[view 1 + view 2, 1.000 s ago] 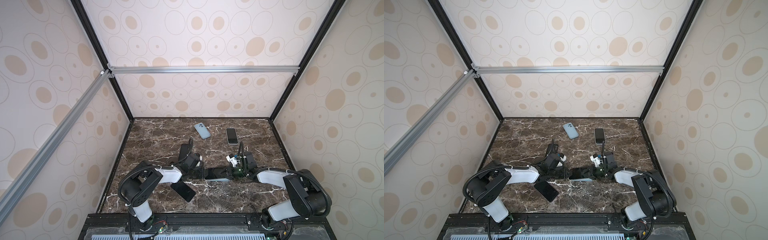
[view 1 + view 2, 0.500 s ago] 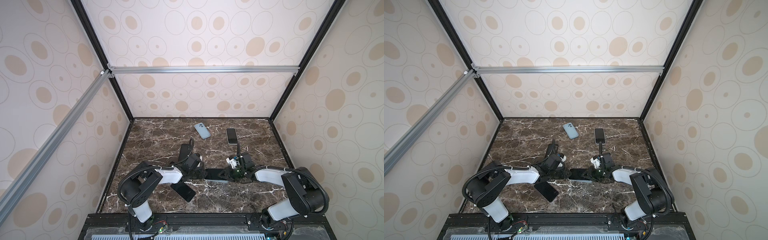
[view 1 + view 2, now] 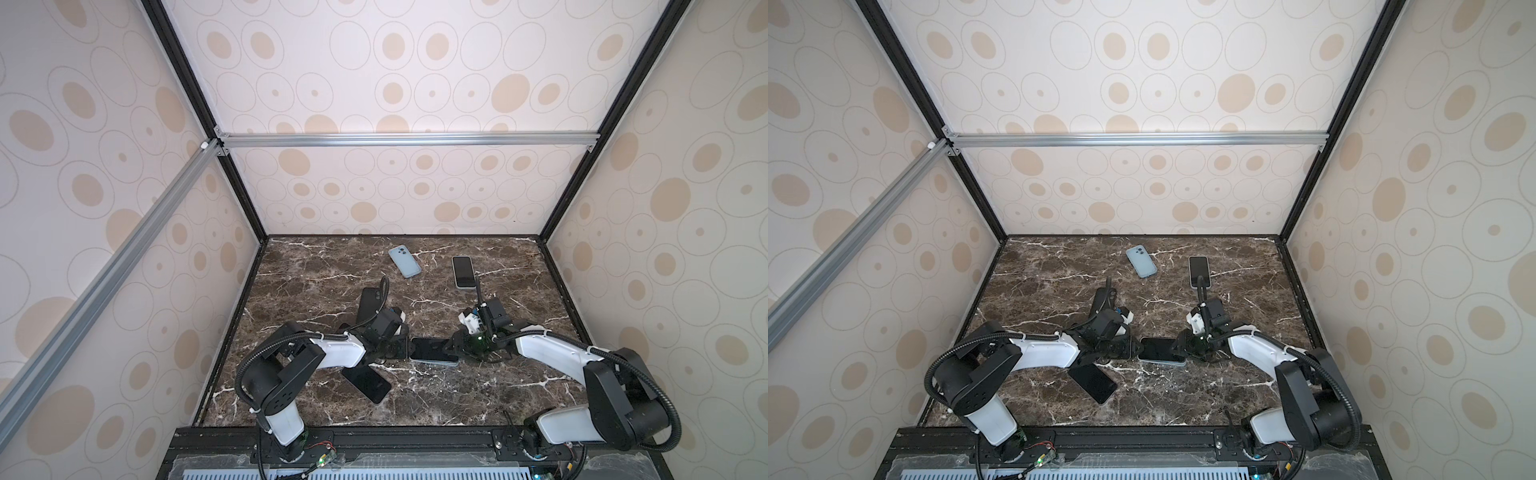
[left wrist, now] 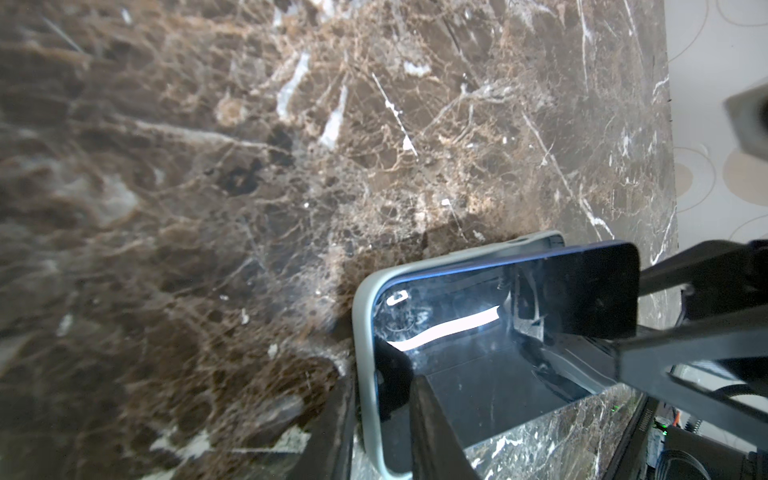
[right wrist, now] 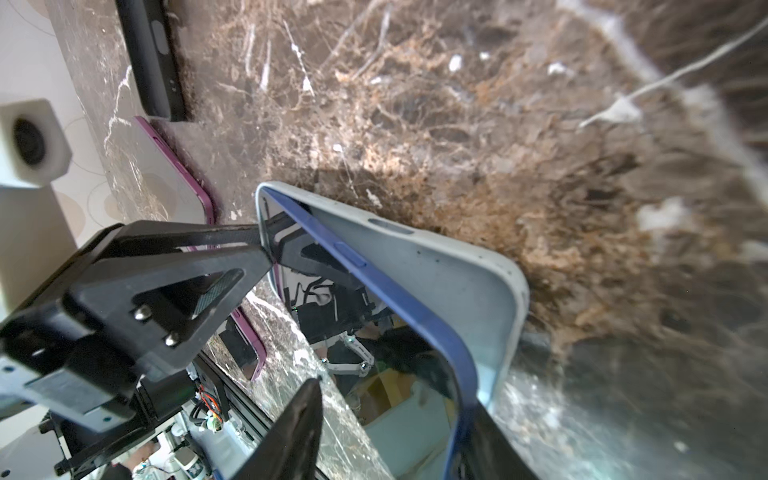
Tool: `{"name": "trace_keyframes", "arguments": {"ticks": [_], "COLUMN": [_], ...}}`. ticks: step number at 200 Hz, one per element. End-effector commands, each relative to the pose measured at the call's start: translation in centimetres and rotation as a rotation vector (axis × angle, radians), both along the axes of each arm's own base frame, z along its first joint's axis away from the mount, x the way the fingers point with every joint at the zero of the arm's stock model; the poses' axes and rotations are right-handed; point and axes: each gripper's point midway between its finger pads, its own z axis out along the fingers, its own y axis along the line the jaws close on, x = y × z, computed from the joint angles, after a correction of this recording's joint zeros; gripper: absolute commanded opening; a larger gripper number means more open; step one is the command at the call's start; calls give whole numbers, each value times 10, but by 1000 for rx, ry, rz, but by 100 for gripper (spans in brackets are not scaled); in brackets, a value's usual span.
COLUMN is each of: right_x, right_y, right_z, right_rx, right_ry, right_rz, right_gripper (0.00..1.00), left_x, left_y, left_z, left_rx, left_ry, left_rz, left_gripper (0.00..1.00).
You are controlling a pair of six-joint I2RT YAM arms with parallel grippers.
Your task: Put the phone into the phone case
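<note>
The dark brown marble counter [image 3: 415, 399] carries the pale grey-blue phone case [image 4: 360, 332] at its middle, between both claws. The blue-edged black-screened phone [image 4: 519, 291] sits tilted in it, one end seated, the other raised above the rim. The left claw [image 3: 405, 348] is narrow, pinching case and phone at the seated end. The right claw [image 3: 453, 347] stands partly wide, straddling the raised end.

Colours across our bench
We see a dark brown marble tabletop [image 3: 478, 386] veined white, cream walls [image 3: 415, 83] patterned with tan ovals and thin rings, a pale grey-blue phone case [image 5: 457, 274], a navy-edged phone [image 4: 519, 299] with black glass, and a light blue case [image 3: 404, 262].
</note>
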Motion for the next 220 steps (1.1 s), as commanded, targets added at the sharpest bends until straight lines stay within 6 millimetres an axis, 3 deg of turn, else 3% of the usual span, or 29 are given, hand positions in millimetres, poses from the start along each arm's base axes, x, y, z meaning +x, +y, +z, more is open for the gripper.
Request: {"name": "trace_keyframes", "arguments": {"ticks": [1,45,80,118,162,220], "right_x": [-6,-12,-21,-26,-26,-30], "right_y": [-10,-20,-25,-24,-19,-20], "right_z": [8,11,-4,-20,-31,-40], "right_rx": [-68,-111,-132,-126,-107,-122], "right_ry": [-9,-22,12,44,64,91], "right_rz": [24,21,17,16,30,49], "right_gripper": [51,53,51,40,26,13], "left_x": [-19,-18,-21,-23,-26,-31], "left_y": [17,14,13,9,4,-4], "left_z": [-27,-22,-22,-19,-18,-16], "left_rx": [109,97,87,66,46,13], "left_ry": [78,72,81,90,100,121], "left_rz": [-16,-23,-33,-49,-61,-78], "left_gripper": [25,25,24,24,19,20]}}
